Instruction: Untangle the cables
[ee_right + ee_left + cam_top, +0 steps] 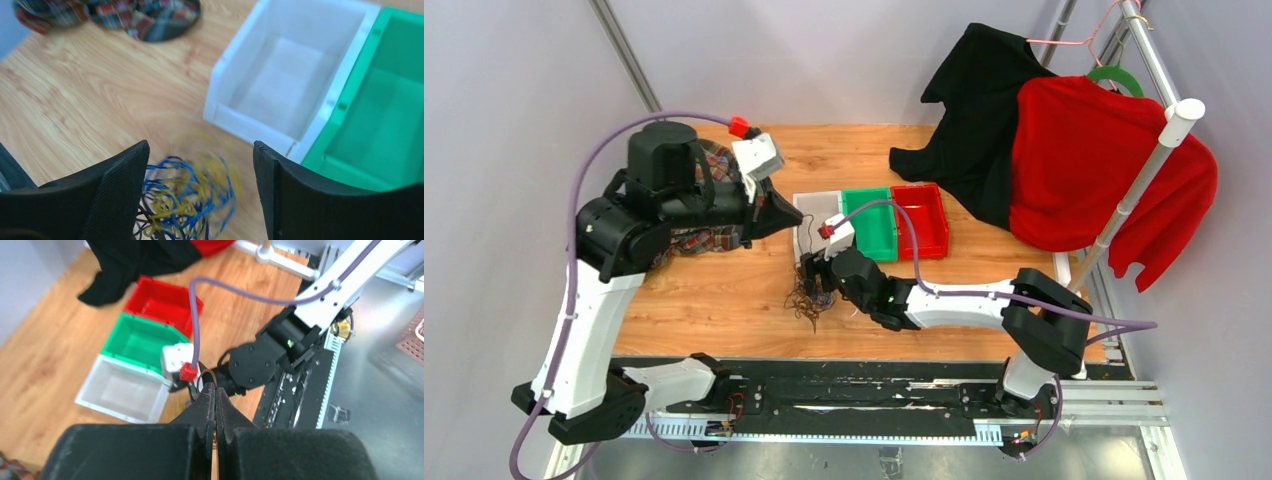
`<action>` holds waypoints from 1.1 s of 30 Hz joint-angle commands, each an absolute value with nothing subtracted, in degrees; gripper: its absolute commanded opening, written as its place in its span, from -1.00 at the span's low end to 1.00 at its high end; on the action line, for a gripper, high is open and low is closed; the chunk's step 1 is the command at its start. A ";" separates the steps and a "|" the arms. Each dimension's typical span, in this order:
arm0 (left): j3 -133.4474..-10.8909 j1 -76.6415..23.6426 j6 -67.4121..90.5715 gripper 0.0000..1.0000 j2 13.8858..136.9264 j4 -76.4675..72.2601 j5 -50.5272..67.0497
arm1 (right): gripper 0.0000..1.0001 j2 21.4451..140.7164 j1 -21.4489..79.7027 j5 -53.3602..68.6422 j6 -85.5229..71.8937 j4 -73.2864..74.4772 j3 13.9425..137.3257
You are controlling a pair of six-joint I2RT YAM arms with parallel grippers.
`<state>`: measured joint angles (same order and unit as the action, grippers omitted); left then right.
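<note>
Right claw (pixel 200 150) over the cables (pixel 187 200)
Spread beside the white bin (pixel 285 75), seemingly ready to pinch; left claw (pixel 216 390) pressed together.

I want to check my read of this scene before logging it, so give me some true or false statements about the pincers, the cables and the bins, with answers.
1. The right pincer stands open, with the cable clump showing between its fingers. True.
2. The left pincer is spread wide open. False: its fingers are pressed together, shut.
3. The white bin is full of cables. False: the right wrist view shows nothing inside it, and the clump lies on the wooden table beside it.
4. The green bin sits between the white bin and the red bin. True.
</note>
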<state>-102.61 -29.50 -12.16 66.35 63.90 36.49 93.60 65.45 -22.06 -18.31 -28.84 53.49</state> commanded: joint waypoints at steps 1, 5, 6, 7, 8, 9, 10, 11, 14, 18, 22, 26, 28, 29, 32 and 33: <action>-110.58 -29.82 -10.78 -0.99 68.45 63.19 36.88 | 0.50 93.65 64.93 -23.19 -21.16 -28.25 49.61; -117.59 -29.80 -11.39 -0.99 70.70 63.15 33.80 | 0.47 93.35 64.95 -24.70 -21.99 -27.86 46.54; -119.32 -29.80 -11.49 -0.99 71.36 63.19 33.00 | 0.47 93.14 64.95 -25.07 -22.23 -27.74 45.69; -121.05 -29.80 -11.56 -0.99 71.89 63.24 32.32 | 0.46 92.91 64.95 -25.13 -22.42 -27.63 44.71; -122.80 -29.79 -11.74 -0.99 72.41 63.20 31.47 | 0.45 92.64 64.95 -26.63 -22.87 -27.50 43.68; -124.50 -29.79 -11.89 -0.99 73.14 63.19 30.61 | 0.45 92.37 64.95 -27.34 -23.27 -27.51 42.58; -126.21 -29.79 -12.13 -0.99 73.68 63.19 29.64 | 0.45 92.15 64.91 -27.68 -23.64 -27.51 41.52; -128.01 -29.79 -12.47 -0.99 74.25 63.19 28.68 | 0.44 91.90 64.95 -28.05 -24.07 -27.47 40.39; -134.82 -29.80 -13.72 -0.99 76.13 63.11 25.29 | 0.43 90.93 64.95 -28.67 -25.64 -27.38 37.20; -143.79 -29.82 -15.76 -0.99 79.05 62.92 20.41 | 0.43 88.76 65.04 -29.36 -27.84 -26.47 33.05; -142.55 -29.82 -16.40 -0.99 77.83 55.53 12.28 | 0.44 85.91 65.04 -30.90 -29.33 -25.99 30.00; -133.97 -29.84 -16.89 -0.99 73.02 43.44 7.31 | 0.44 83.90 65.03 -31.45 -29.80 -25.72 28.32; -133.75 -29.80 -17.08 -0.99 72.88 42.37 7.23 | 0.44 83.16 65.04 -31.63 -29.66 -24.93 28.30; -134.48 -29.80 -16.90 -0.99 73.57 42.29 6.29 | 0.45 82.81 65.04 -31.64 -29.56 -24.66 28.11; -135.03 -29.84 -16.99 -0.99 73.75 37.16 0.42 | 0.48 81.62 65.04 -31.31 -29.91 -24.73 26.60; -134.16 -29.80 -17.82 -0.99 73.37 33.90 -1.79 | 0.49 81.34 65.04 -31.36 -30.20 -24.82 26.02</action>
